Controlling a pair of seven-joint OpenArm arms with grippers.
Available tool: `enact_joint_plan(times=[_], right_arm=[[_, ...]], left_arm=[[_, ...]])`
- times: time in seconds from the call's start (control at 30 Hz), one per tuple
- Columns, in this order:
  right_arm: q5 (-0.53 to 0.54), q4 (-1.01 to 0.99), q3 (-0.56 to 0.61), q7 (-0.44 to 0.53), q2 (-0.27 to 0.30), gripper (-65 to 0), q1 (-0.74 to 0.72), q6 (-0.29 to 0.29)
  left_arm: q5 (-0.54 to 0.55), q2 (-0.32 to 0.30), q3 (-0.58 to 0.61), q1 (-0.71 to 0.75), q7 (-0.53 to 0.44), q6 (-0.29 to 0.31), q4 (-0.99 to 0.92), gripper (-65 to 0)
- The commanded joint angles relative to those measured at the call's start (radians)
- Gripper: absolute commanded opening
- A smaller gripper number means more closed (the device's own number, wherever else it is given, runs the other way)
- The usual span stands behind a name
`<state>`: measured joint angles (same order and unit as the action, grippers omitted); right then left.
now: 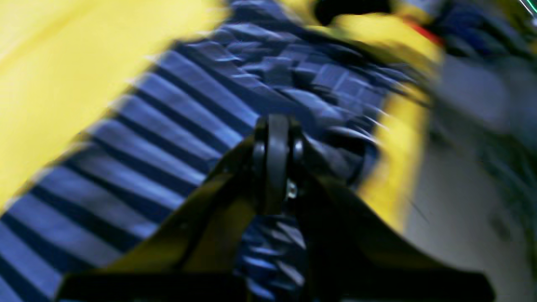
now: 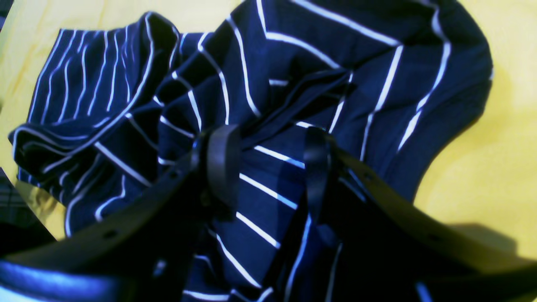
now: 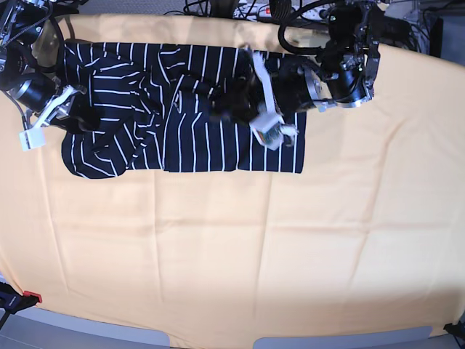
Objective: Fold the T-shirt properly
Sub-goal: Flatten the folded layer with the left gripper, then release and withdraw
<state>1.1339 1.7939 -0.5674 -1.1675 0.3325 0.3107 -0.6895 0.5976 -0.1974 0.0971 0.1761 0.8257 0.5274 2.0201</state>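
The dark navy T-shirt (image 3: 182, 138) with thin white stripes lies on the yellow-covered table at the back left, rumpled across its middle and left side. My left gripper (image 3: 216, 110) reaches in from the right over the shirt's upper middle. In the blurred left wrist view its fingers (image 1: 277, 138) are pressed together with bunched T-shirt (image 1: 168, 138) cloth around and under them. My right gripper (image 3: 81, 118) is at the shirt's left end. Its fingers stand apart (image 2: 269, 165), straddling a wrinkled fold of the T-shirt (image 2: 377, 84).
A yellow cloth (image 3: 240, 240) covers the whole table. Cables and gear (image 3: 240, 9) lie along the back edge. A red clamp (image 3: 29, 297) sits at the front left corner. The table's front edge (image 3: 218, 340) curves along the bottom.
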Motion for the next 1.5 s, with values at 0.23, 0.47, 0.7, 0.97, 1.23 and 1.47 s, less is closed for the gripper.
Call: enact_joint_plan(times=[0.23, 0.47, 0.7, 0.97, 1.23, 1.47], right_arm=[[0.023, 0.017, -0.008, 0.019, 0.019, -37.2, -0.006, -0.009], [0.023, 0.017, -0.008, 0.027, 0.019, -37.2, -0.006, -0.009], [0.021, 0.017, -0.008, 0.026, 0.019, -37.1, -0.008, -0.009], [-0.030, 0.048, -0.088, 0.026, 0.023, -36.2, -0.092, -0.009], [-0.200, 0.003, -0.114, 0.086, 0.034, -24.1, -0.030, 0.018], [-0.193, -0.144, -0.114, 0.087, 0.033, -24.1, -0.020, -0.009]], left_arm=[[-0.140, 0.085, 0.035, -0.025, -0.088, -0.031, -0.201, -65.0], [0.067, 0.089, 0.158, -0.055, 0.040, 0.146, -0.289, -65.0], [0.136, 0.089, 0.203, -0.055, 0.093, 0.171, -0.239, -65.0], [0.134, 0.063, 0.071, -0.055, 0.126, 0.171, -0.168, -65.0], [0.085, 0.023, -0.192, -0.043, 0.126, 0.130, -0.153, -65.0], [0.082, -0.115, -0.263, -0.040, 0.126, 0.116, -0.153, -65.0]])
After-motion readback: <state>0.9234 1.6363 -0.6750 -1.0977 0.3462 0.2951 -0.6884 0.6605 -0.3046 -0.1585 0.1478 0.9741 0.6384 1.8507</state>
